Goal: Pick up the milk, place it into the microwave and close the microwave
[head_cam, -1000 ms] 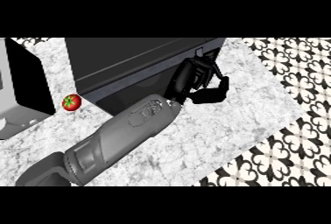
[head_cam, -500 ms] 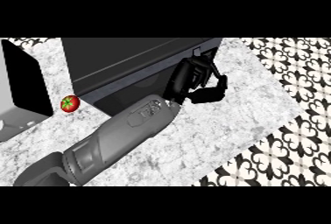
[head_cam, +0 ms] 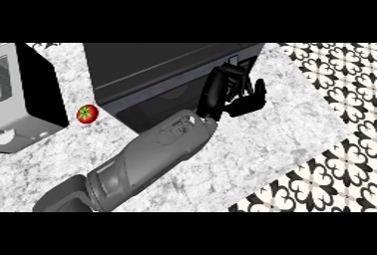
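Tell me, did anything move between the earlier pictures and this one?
Very little. The right hand stays at the dark microwave, fingers curled against its front near the right corner; it took hold of nothing and let nothing go. Everything has slid slightly rightward in the picture together, so the view itself seems to have turned. The tomato remains on the counter beside the microwave.

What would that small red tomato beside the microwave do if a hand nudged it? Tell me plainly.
The tomato looks round and smooth, so it would probably roll rather than slide. It sits on the flat marble counter in the gap between the microwave and the grey appliance, so it likely would not travel far. Being small, it is probably light.
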